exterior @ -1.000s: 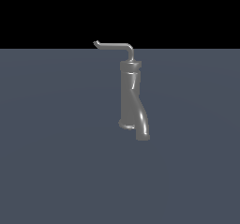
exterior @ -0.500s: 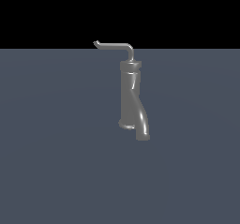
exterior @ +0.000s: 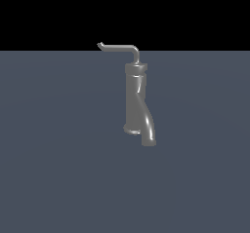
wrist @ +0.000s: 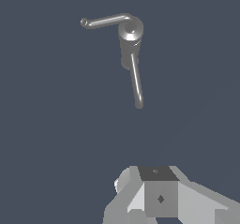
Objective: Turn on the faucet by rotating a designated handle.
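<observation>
Faucet (exterior: 135, 100) standing mid-floor, handle (exterior: 119, 47) sticking out from its top toward exterior view's left, untouched. Approaching: aiming for rod near hooked tip, pushing sideways for leverage. Gripper (wrist: 161, 204) hanging well apart; fingers in shot, tips together. Nothing blocking.

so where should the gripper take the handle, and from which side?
Probably on the handle's straight horizontal run, near the hooked tip, which likely gives the most leverage about the faucet body. It's a thin bare rod with open space around it, so coming down from above with the jaws straddling it looks best. The gripper is well short of it; its fingertips are in frame in the wrist view.
</observation>
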You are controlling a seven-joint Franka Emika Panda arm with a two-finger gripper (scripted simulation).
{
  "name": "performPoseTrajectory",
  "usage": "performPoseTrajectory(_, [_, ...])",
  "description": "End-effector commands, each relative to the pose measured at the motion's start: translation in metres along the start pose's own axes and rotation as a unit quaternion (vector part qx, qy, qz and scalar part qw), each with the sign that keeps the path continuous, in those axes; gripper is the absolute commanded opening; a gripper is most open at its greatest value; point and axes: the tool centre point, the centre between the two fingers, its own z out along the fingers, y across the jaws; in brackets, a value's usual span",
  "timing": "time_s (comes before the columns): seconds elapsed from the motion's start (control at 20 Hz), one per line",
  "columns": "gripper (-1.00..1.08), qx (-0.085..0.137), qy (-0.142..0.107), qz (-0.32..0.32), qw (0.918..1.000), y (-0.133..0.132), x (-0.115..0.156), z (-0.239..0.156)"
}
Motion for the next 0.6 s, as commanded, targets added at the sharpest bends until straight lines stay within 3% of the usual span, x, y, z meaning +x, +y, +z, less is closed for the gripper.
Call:
performPoseTrajectory(0.0, [-1.00,0.002,-0.001,0.012,0.9999,-0.001,0.006,0.001])
performPoseTrajectory(0.55, [-1.00,0.017,-0.007,0.109,0.9938,-0.010,0.052,0.015])
